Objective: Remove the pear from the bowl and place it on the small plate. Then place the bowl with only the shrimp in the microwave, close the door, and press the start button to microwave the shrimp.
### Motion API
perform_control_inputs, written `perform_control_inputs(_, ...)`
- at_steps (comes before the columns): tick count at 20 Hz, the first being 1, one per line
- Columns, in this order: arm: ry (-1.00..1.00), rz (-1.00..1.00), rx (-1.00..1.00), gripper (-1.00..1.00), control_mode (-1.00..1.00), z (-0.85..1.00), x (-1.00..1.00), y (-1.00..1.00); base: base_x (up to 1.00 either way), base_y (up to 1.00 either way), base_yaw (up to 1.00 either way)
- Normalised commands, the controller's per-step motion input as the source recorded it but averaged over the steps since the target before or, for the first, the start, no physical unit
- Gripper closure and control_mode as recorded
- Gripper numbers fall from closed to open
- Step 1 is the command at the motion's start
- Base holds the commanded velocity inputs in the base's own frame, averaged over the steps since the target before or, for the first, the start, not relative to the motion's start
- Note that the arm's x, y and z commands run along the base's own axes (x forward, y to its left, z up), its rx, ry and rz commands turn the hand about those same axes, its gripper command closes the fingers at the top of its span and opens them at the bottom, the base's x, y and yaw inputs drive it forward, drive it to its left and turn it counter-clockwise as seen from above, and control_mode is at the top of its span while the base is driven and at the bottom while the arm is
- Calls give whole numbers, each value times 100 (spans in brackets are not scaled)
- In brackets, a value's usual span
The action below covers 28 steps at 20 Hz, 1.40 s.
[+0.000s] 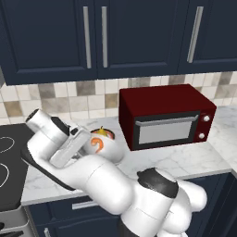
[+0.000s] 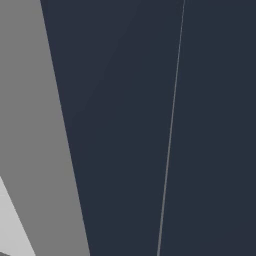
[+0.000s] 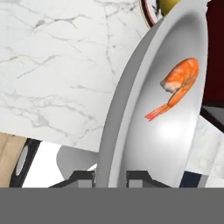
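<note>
A dark red countertop oven (image 1: 166, 118) sits on the marble counter (image 1: 185, 157), below navy cabinets (image 1: 139, 37), beside perhaps a stovetop (image 1: 7, 157).

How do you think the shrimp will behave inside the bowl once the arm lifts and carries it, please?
The shrimp lies loose on the bowl's glossy, shallow inside, so it will probably slide if the bowl tilts. The low wall may not stop it. The gripper straddles only the rim, so the bowl could sag or swing.
</note>
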Motion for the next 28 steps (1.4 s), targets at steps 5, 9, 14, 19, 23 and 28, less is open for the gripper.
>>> perform_control_inputs(5, -2, 0, -7, 100, -100, 76, -82, 0, 0, 0, 0)
perform_control_inputs(9, -12, 0, -13, 100, -100, 73, -85, -12, 0, 0, 0)
perform_control_inputs(14, -16, 0, -14, 100, -100, 62, -45, -38, 0, 0, 0)
perform_control_inputs(19, -20, 0, -16, 100, -100, 56, -30, -47, 0, 0, 0)
perform_control_inputs(23, -12, 0, -5, 100, -100, 40, -30, -63, 0, 0, 0)
perform_control_inputs(28, -5, 0, 0, 100, -100, 44, -4, -82, 0, 0, 0)
